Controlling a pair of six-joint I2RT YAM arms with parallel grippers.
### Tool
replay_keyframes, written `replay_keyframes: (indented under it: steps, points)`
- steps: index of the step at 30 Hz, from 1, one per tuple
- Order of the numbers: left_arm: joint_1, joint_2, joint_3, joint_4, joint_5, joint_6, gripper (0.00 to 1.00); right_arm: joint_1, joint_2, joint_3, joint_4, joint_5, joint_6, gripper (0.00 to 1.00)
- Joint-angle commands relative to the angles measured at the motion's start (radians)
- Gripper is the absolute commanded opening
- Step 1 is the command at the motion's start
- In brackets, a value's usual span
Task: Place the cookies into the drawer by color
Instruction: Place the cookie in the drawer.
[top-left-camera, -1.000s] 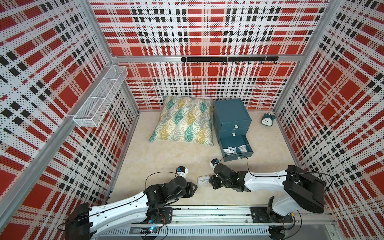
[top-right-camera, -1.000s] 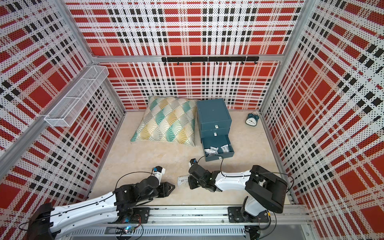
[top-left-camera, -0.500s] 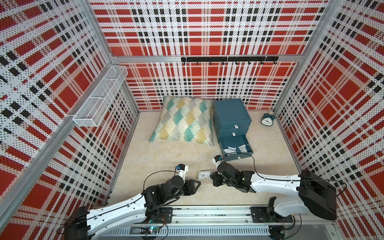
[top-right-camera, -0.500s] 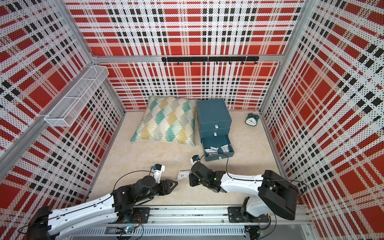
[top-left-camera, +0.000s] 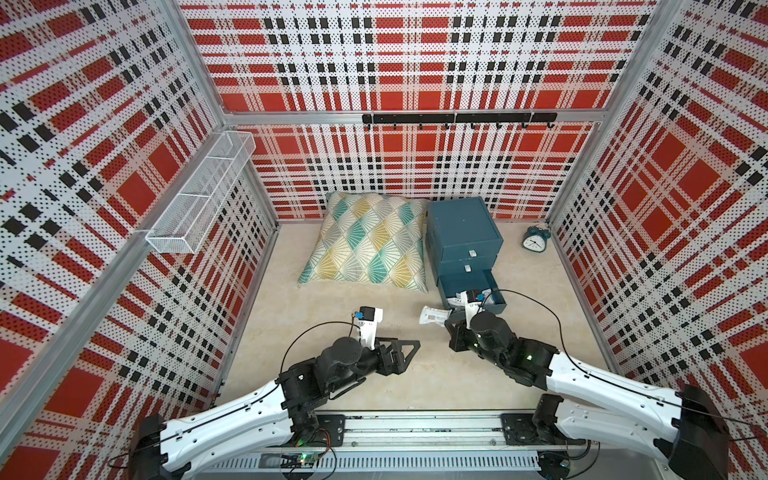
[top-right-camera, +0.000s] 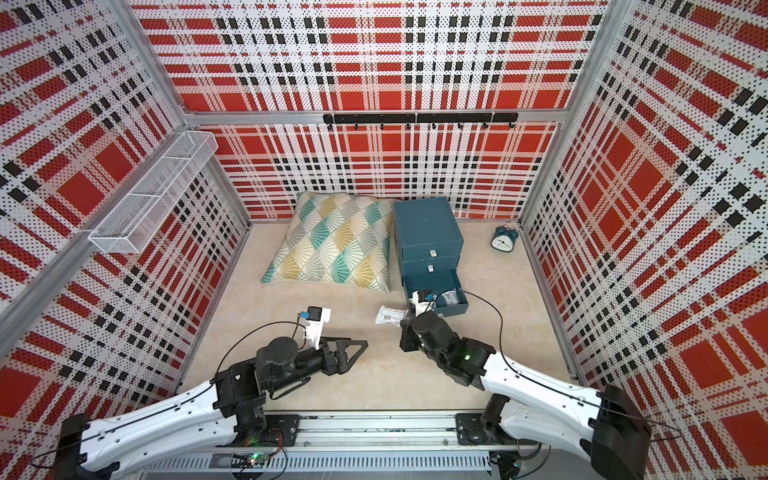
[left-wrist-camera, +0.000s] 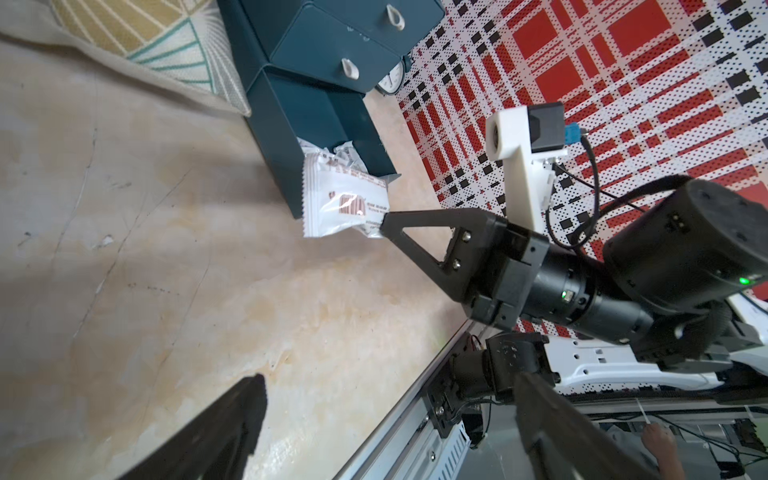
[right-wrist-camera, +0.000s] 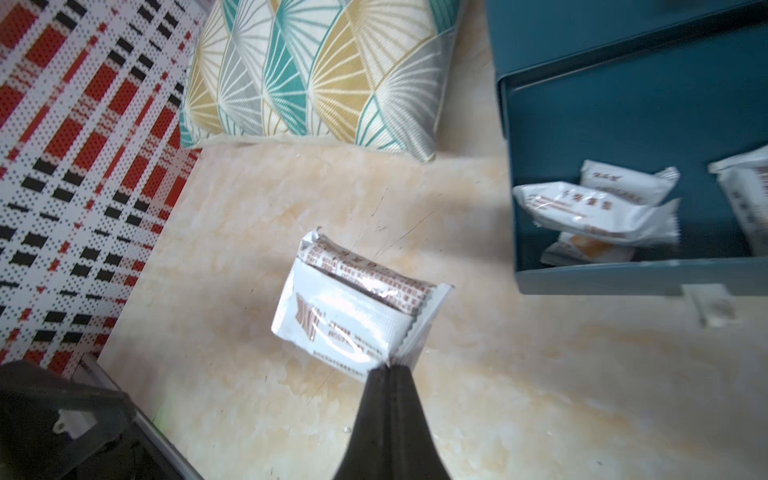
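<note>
Right claw (right-wrist-camera: 390, 368) pinches a white cookie packet (right-wrist-camera: 353, 316) by its edge beside the open drawer (right-wrist-camera: 623, 276); left claw (left-wrist-camera: 386, 388) gapes empty.

left gripper (top-left-camera: 408, 351): jaws went wide, now clear of white packet (top-left-camera: 432, 314)
white packet: moved closer to bottom drawer (top-left-camera: 496, 309)
right gripper (top-left-camera: 448, 323): advanced with white packet

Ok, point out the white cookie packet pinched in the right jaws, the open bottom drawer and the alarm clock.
white cookie packet (right-wrist-camera: 353, 316): right wrist view, middle of its wrapper.
bottom drawer (right-wrist-camera: 602, 276): right wrist view, its front wall.
alarm clock (top-left-camera: 533, 243): in a top view, its dial.
</note>
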Motion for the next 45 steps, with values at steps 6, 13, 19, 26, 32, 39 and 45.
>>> replay_keyframes:
  steps: [6, 13, 19, 26, 32, 39, 45]
  points:
    - [-0.001, 0.141, 0.127, 0.082, -0.032, 0.147, 0.99, -0.224, -0.139, -0.003, -0.103, -0.012, -0.053, 0.0]
    - [0.003, 0.273, 0.192, 0.117, -0.033, 0.195, 0.99, -0.397, -0.093, -0.002, -0.095, -0.102, -0.094, 0.0]
    - [0.008, 0.372, 0.261, 0.095, -0.047, 0.232, 0.99, -0.51, 0.004, 0.003, -0.036, -0.173, -0.137, 0.0]
    - [0.024, 0.409, 0.269, 0.128, -0.016, 0.248, 0.99, -0.607, 0.142, 0.036, 0.032, -0.243, -0.179, 0.0]
    - [0.046, 0.42, 0.266, 0.15, 0.014, 0.256, 0.99, -0.656, 0.268, 0.089, 0.07, -0.271, -0.212, 0.0]
    - [0.059, 0.431, 0.278, 0.187, 0.067, 0.28, 0.99, -0.688, 0.374, 0.165, 0.075, -0.318, -0.254, 0.19]
    - [0.066, 0.431, 0.288, 0.185, 0.076, 0.292, 0.99, -0.688, 0.326, 0.146, 0.067, -0.39, -0.261, 0.51]
